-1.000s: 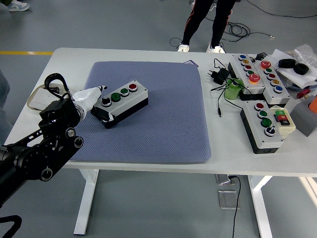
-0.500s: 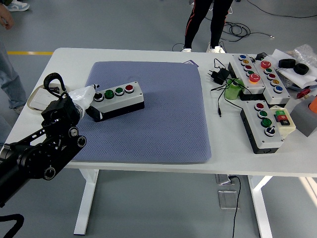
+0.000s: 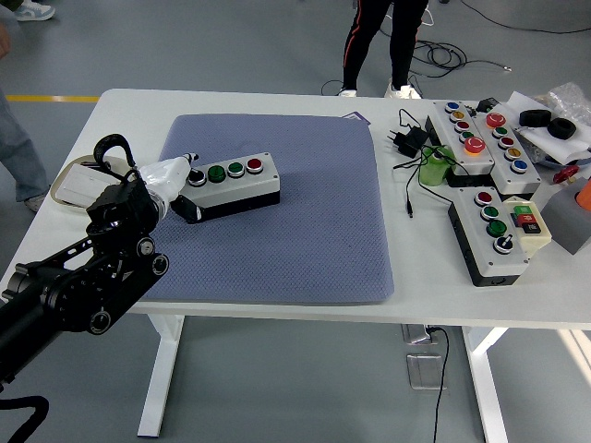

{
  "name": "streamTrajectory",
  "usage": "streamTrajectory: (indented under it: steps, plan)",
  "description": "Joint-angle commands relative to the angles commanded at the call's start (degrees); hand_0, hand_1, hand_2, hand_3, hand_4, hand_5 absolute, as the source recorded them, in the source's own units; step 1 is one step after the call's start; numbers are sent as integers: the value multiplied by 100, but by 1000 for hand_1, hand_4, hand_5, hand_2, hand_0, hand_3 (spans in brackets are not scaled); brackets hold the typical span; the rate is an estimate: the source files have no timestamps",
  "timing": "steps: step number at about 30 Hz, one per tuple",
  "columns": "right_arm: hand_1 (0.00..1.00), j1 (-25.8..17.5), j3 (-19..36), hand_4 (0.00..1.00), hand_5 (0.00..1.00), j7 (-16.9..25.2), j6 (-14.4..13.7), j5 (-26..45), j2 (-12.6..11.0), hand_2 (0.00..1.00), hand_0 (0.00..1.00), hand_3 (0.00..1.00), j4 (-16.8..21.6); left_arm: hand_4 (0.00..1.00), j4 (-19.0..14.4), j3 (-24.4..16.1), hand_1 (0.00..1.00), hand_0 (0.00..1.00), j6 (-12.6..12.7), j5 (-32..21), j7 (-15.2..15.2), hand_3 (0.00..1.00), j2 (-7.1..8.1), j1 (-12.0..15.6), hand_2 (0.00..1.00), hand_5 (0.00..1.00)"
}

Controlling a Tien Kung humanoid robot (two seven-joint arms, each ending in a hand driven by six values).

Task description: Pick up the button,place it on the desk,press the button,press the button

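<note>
Head view: left arm enters from lower left and reaches over the blue-grey mat (image 3: 295, 212) that covers the middle of the white tabletop (image 3: 120, 120). Right arm not in frame.

Task object: four-button control box (image 3: 231, 185), grey lid on a black base, held at the left part of the mat, long axis roughly left-right, slightly skewed. Buttons along the lid: a black-and-white one at the left end, two green, one red at the right. Judgement: box looks still held rather than let go, since it moves along with the left hand; the mat probably serves as the non-slip place surface.

Left hand (image 3: 169, 177): white-covered, at the box's left end, holding it beside the left-most button. From this angle the white cover hides most of the fingers; dark tips show above and below the box end. One thin fingertip seems to point toward the lid's left end.

Judgement: hand placement at the short end suits placing the box before the first press.

Other items, well apart at right: three other button panels (image 3: 485, 138), a small yellowish switch box, a green cylinder (image 3: 434, 169), a black plug and cable (image 3: 406, 138). A person's legs (image 3: 388, 41) stand beyond the far edge.
</note>
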Motion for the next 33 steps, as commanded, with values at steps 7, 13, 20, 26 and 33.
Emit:
streamTrajectory:
  steps: [7,13,20,26,33]
  plan:
    - [509,2,7,282,404,0,-3,-7,-3,549,653,594,0,517,185,163,438,536,418,-35,-544,511,25,-14,381,2]
    - [509,8,3,282,404,-4,-5,1,-1,549,653,592,0,533,283,222,378,474,724,-115,-987,440,57,-20,342,2]
    - [509,8,5,282,404,-7,-4,2,-3,549,653,593,0,533,259,275,342,455,724,-168,-1205,416,83,-33,320,2]
    - [509,4,-3,282,405,-7,-6,13,-5,549,653,592,0,531,307,424,331,439,657,-236,-1402,408,87,-39,309,2]
    - [509,-5,14,282,405,-15,-12,-3,-4,549,654,592,0,522,432,635,324,429,772,-462,-1940,399,72,-66,300,2]
